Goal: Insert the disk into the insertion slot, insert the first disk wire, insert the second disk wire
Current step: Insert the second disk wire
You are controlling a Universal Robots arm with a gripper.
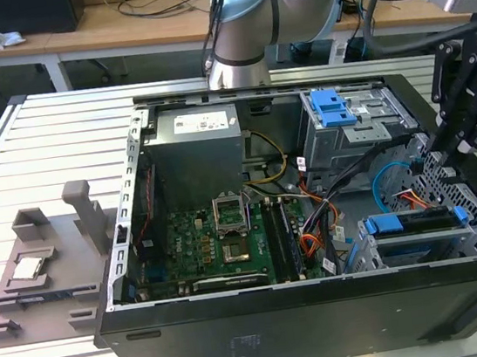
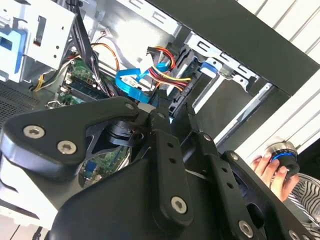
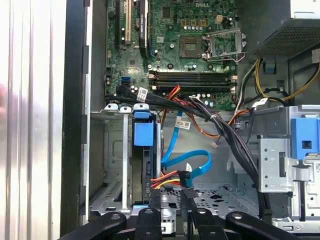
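Wire seating at the drive cage

Gripper (image 3: 171,200) with fingers partly open, seemingly pinching first disk wire (image 3: 167,181); disk (image 3: 144,137) sits in insertion slot (image 3: 107,150), near end, exterior view's right. Risk: a tilted connector jams, or snags blue cable (image 3: 192,162)
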